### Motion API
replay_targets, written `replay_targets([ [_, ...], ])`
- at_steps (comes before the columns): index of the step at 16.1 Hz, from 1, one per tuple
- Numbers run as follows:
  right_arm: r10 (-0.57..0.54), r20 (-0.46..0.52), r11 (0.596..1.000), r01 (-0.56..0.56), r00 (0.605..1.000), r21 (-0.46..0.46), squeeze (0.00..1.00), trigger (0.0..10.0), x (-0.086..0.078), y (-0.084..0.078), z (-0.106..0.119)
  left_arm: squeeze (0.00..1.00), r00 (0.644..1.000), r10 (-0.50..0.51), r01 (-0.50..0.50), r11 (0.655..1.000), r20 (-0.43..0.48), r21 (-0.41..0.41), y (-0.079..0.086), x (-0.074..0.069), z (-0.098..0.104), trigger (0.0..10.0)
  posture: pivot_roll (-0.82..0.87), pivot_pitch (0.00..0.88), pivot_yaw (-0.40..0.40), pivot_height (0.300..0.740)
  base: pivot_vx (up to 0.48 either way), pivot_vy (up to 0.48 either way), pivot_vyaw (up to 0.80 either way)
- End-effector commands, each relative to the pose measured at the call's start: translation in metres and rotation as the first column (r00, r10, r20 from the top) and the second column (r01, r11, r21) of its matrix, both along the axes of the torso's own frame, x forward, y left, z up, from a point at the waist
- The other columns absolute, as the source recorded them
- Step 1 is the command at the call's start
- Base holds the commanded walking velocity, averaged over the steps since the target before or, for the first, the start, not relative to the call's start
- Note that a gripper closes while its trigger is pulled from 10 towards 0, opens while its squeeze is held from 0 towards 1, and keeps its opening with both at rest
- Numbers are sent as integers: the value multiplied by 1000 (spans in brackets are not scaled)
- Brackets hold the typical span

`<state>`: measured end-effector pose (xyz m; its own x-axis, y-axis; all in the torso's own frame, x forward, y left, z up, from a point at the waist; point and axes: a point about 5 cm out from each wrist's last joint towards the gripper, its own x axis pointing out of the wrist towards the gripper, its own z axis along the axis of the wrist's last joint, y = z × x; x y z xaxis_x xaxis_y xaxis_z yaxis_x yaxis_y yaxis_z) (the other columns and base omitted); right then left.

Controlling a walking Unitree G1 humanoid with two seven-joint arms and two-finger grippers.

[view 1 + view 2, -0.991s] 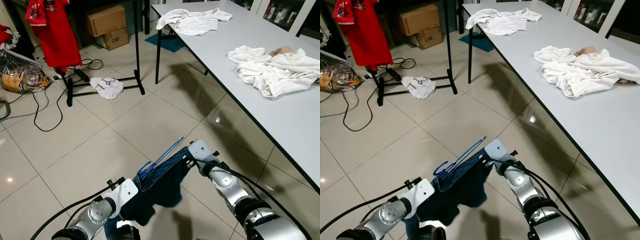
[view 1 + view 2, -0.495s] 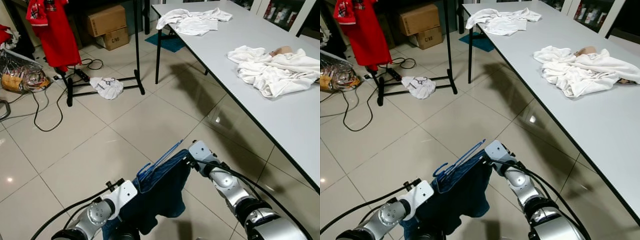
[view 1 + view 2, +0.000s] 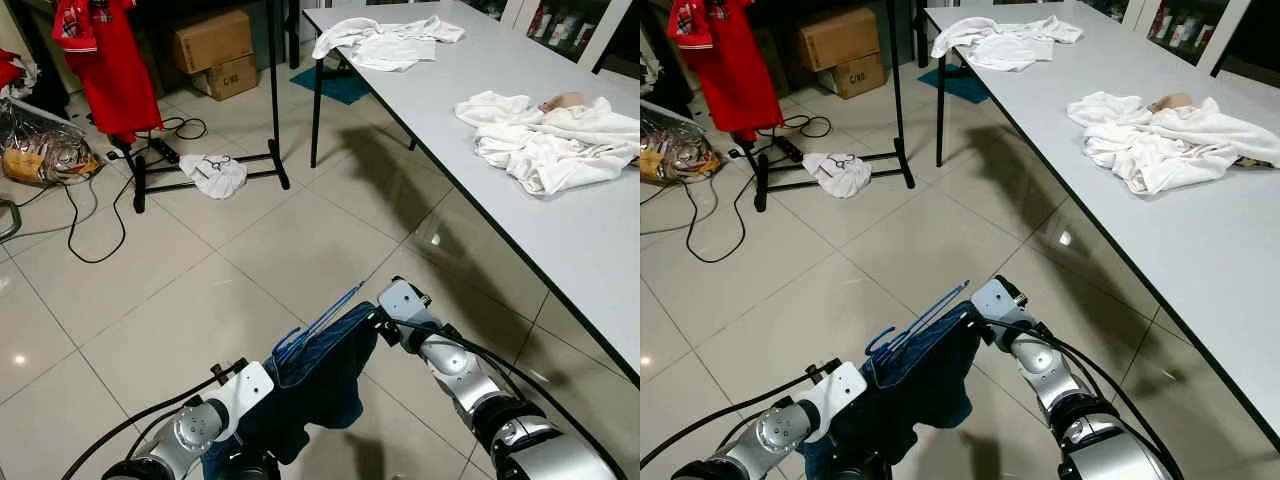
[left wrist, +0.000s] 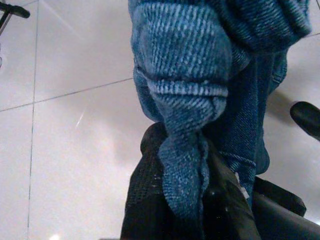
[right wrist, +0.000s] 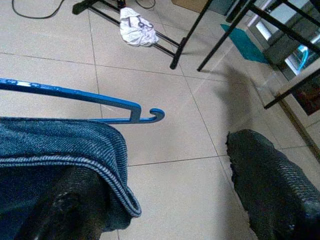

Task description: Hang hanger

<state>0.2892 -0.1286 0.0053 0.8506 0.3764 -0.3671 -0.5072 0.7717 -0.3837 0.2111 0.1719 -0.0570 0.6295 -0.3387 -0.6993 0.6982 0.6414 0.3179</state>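
While you hold the blue hanger (image 3: 318, 327) with the denim garment (image 3: 315, 375) draped on it, note it sits low in front of you, slung between both hands, well apart from the black clothes rack (image 3: 208, 165) across the tiled floor (image 3: 230, 260).

Left hand (image 4: 187, 200): fingers pinched shut on a bunched fold of the denim; grip looks solid.
Right hand (image 5: 165, 200): one finger (image 5: 272, 185) stands wide of the cloth, the other is under the denim edge. It reads as spread, supporting rather than clamping. The hanger's small end notch pokes free just beyond the cloth.

My read on the step: right hand letting go of the denim, hanging not yet begun.

To hang it well:
- Keep both wrists level so the hanger bar doesn't slide out of the denim.
- Tighten the right hand onto hanger plus cloth before walking; right now the load likely rests mostly on the left.
- Approach the rack square, staying off the power cable (image 3: 95, 225) and the white cloth (image 3: 213, 175) on its base.
- The red shirt (image 3: 110, 60) hangs at one end; aim for the free stretch of rail.
- I can't tell which way the top hook faces; check it before lifting.

Bench (image 3: 560, 240) on your right carries white laundry; keep your elbow off its edge.
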Motion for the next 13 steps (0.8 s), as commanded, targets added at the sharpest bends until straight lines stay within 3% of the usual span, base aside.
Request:
replay_targets([
  [1, -31, 41, 999, 31, 999, 14, 1000, 10000, 5, -5, 7, 0, 999, 27, -27, 999, -24, 29, 10, -6, -4, 10000, -35, 27, 39, 740, 0, 0, 0],
  [13, -31, 41, 999, 31, 999, 14, 1000, 10000, 5, -5, 7, 0, 999, 27, -27, 999, -24, 29, 10, -6, -4, 10000, -35, 27, 39, 740, 0, 0, 0],
])
